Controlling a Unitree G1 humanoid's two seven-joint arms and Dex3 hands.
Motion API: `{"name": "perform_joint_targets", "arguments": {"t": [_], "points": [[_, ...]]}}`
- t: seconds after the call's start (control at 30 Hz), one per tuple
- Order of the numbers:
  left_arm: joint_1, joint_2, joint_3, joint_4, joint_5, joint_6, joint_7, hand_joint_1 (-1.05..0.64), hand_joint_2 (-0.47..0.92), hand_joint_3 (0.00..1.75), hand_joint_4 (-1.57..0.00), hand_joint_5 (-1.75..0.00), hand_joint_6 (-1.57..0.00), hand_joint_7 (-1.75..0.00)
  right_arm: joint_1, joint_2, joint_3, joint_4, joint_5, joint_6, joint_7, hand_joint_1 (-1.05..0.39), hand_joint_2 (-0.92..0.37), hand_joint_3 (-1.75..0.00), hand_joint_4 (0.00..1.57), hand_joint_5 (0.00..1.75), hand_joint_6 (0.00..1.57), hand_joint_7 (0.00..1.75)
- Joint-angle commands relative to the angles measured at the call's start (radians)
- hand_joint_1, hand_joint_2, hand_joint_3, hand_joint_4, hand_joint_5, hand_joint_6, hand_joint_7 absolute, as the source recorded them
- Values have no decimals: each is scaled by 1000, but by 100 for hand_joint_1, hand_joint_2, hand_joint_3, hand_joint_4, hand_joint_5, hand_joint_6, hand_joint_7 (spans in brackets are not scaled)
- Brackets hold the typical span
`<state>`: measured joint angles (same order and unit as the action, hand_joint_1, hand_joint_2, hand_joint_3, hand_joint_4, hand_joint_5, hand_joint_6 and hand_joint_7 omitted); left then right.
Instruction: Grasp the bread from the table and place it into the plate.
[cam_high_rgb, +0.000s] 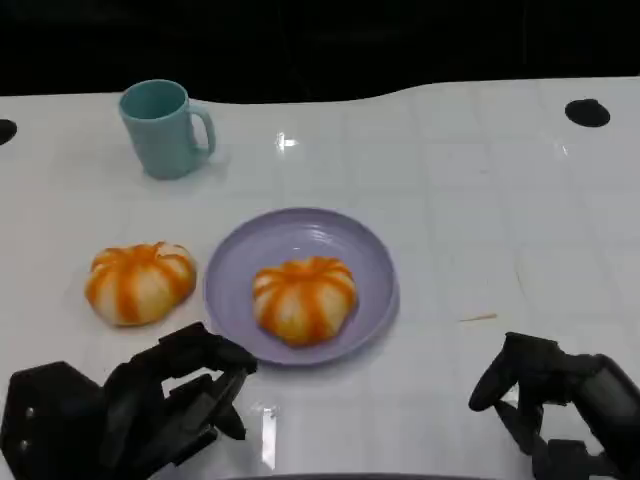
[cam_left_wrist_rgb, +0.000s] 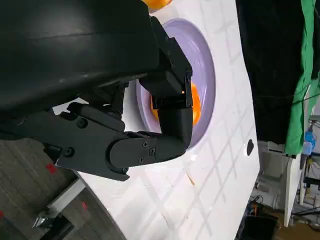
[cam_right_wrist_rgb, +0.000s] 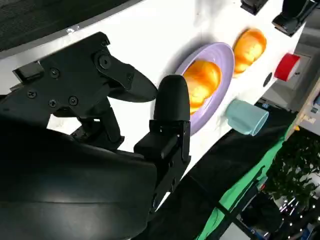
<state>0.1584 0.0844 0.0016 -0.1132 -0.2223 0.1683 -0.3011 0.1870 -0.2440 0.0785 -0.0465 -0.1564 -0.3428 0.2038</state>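
Note:
One orange-and-white striped bread (cam_high_rgb: 140, 282) lies on the white table, left of the purple plate (cam_high_rgb: 375, 262). A second, similar bread (cam_high_rgb: 303, 297) sits inside the plate. My left hand (cam_high_rgb: 150, 400) is low at the front left, just in front of the loose bread and apart from it, with its fingers closed and nothing in them. My right hand (cam_high_rgb: 560, 400) hovers at the front right, well clear of the plate, also holding nothing. The left wrist view shows the left hand (cam_left_wrist_rgb: 150, 115) in front of the plate (cam_left_wrist_rgb: 207, 65) and its bread (cam_left_wrist_rgb: 196, 107). In the right wrist view, beyond the right hand (cam_right_wrist_rgb: 125, 130), are the plate (cam_right_wrist_rgb: 225, 52) and both breads (cam_right_wrist_rgb: 202, 82) (cam_right_wrist_rgb: 250, 47).
A teal mug (cam_high_rgb: 165, 128) stands at the back left, handle to the right; it appears again as the mug (cam_right_wrist_rgb: 245, 117) in the right wrist view. A black round hole (cam_high_rgb: 587, 112) sits at the table's far right. The table's front edge runs just below both hands.

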Motion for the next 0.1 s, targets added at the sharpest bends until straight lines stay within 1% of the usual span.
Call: {"name": "perform_joint_targets", "arguments": {"t": [0.03,0.1], "points": [[-1,17,13,14,-5,-25,-18,-44,92,45,-62,-174,-66,-126,-7,-3,-7,11,4,-14,-9,-25,-61,-101,85,175,68,156],[-1,17,14,10,-5,-16,-13,-45,92,45,-62,-174,-67,-126,-10,-4,-5,11,-1,-13,-11,-25,-61,-101,86,175,68,156]]}}
